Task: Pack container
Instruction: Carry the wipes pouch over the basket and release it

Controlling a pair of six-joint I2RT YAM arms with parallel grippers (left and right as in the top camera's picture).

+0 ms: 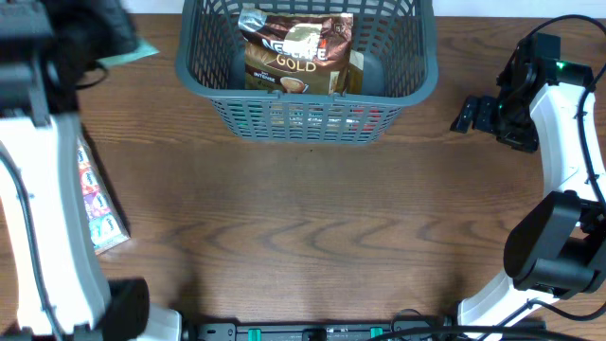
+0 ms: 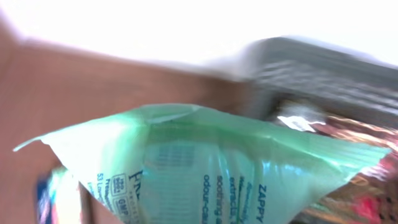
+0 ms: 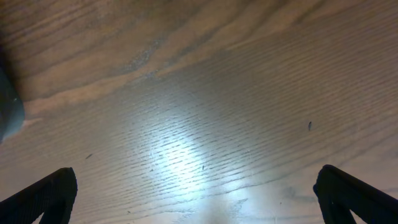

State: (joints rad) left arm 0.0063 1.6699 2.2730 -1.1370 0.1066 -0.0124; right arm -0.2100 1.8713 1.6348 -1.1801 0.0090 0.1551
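Observation:
The container (image 1: 308,118), a dark grey lattice basket, stands at the back middle of the table with a brown Nescafé Gold coffee pouch (image 1: 301,52) lying in it. My left gripper (image 1: 112,38), blurred at the far left, is shut on a pale green packet (image 1: 135,54) held above the table, left of the container. In the left wrist view that green packet (image 2: 205,168) fills the foreground and hides the fingers, with the container (image 2: 323,68) behind it. My right gripper (image 1: 466,114) hangs open to the right of the container. Its fingers (image 3: 43,196) are spread wide over bare wood.
A colourful flat packet (image 1: 98,204) lies along the table's left side, partly under the left arm. The right arm's base (image 1: 554,246) stands at the front edge, right of the middle. Wooden tabletop (image 1: 303,218) stretches in front of the container.

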